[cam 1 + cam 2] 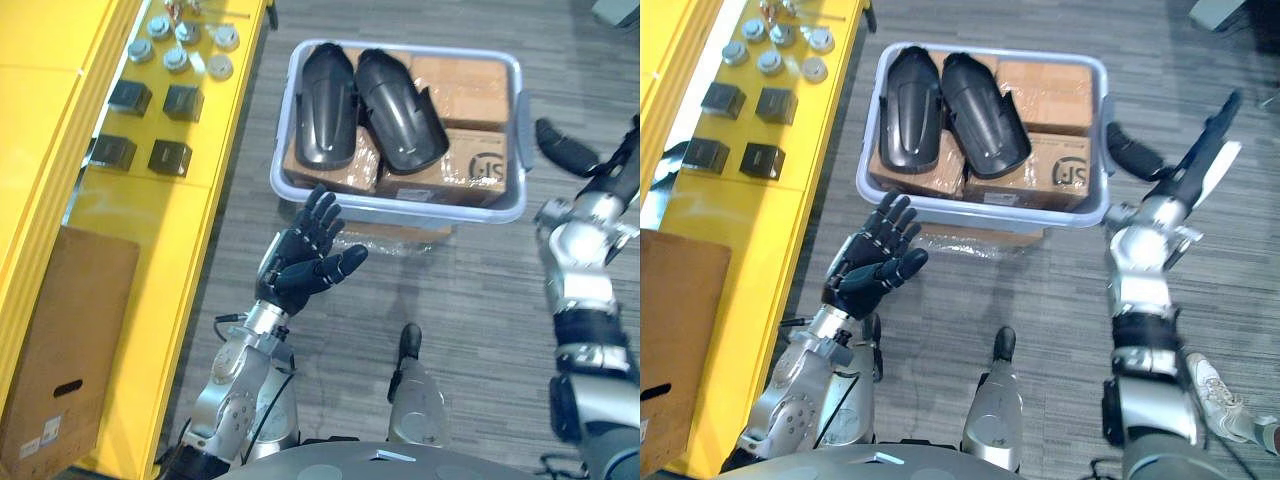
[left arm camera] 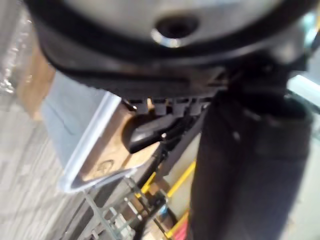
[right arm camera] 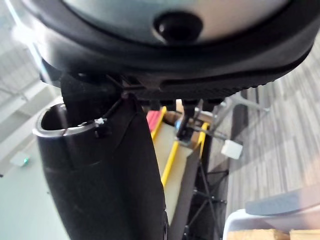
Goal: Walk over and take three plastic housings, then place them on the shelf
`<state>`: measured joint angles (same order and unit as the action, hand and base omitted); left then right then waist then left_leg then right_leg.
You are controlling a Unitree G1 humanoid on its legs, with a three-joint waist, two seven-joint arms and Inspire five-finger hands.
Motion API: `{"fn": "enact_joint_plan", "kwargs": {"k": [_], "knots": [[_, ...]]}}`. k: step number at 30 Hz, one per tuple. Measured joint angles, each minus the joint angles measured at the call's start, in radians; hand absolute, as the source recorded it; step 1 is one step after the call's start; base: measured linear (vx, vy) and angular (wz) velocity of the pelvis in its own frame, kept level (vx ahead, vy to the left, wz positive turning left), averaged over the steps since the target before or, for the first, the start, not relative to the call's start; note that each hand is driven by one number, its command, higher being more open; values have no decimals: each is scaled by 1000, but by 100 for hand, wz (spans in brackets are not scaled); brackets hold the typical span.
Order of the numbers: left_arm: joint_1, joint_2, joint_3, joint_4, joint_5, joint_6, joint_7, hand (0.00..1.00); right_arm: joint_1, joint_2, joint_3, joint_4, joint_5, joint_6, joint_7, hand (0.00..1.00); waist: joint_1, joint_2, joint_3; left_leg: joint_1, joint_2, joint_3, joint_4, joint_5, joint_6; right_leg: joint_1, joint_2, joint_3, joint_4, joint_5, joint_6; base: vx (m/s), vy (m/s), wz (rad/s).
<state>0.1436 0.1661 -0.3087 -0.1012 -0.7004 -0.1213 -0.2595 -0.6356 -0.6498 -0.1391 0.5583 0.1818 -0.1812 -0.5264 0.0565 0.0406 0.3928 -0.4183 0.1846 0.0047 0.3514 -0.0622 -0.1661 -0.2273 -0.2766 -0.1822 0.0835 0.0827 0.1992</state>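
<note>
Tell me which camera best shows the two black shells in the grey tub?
The right eye view: both black shells lie whole, side by side on cardboard boxes in the tub. The left eye view shows much the same. The wrist views catch just corners of the tub.

lavender tub (image 1: 400,205): cardboard boxes (image 1: 465,90) | black shells

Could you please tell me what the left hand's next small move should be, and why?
Probably reach the left hand forward over the near rim of the bin toward the left housing. The hand hovers open and empty just short of the bin, and that housing lies nearest it, on the cardboard boxes.
</note>
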Motion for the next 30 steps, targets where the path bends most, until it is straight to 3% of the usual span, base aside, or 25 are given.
{"fn": "enact_joint_plan", "kwargs": {"k": [2, 6, 15, 21, 25, 26, 30], "knots": [[1, 2, 0, 63, 0, 1, 0, 100, -102, -89, 74, 67, 0, 13, 21, 100, 23, 9, 34, -13, -2, -9, 12, 3, 4, -5, 0, -5, 1, 14, -2, 10, 13, 5], [4, 12, 1, 102, -14, -2, 1, 100, -212, -166, 173, 183, 13, 44, 75, 100, 64, 13, 51, -47, -5, -26, 15, 4, 6, -24, 0, -25, 1, 19, -2, -8, 2, 10], [4, 17, -1, 166, -71, -12, 10, 100, -357, -219, 328, 348, 26, 126, 148, 100, 125, 42, 87, -122, -21, -83, 32, 13, 9, -49, -3, -86, 5, 28, -2, 2, -5, 16], [3, 17, -11, 224, -84, -37, 11, 100, -411, -260, 408, 393, 33, 209, 217, 100, 156, 45, 90, -149, -23, -92, 31, 18, 10, -70, -3, -95, 5, 29, -2, 1, -8, 3], [0, 7, -32, 230, -93, -64, 11, 100, -442, -260, 426, 480, 32, 287, 273, 100, 163, 63, 100, -172, -28, -113, 31, 22, 10, -75, -2, -122, 5, 32, -3, -15, -6, 14], [-1, 7, -36, 237, -96, -71, 11, 100, -443, -261, 419, 493, 43, 297, 299, 0, 160, 67, 106, -178, -30, -120, 31, 24, 10, -76, -1, -130, 6, 35, -6, -18, 3, 8], [-26, 8, -36, 261, -112, -72, 18, 100, -461, -304, 417, 534, 18, 323, 399, 0, 164, 67, 106, -189, -31, -131, 32, 28, 12, -78, 0, -139, 6, 41, -6, -30, 4, 7]]}}
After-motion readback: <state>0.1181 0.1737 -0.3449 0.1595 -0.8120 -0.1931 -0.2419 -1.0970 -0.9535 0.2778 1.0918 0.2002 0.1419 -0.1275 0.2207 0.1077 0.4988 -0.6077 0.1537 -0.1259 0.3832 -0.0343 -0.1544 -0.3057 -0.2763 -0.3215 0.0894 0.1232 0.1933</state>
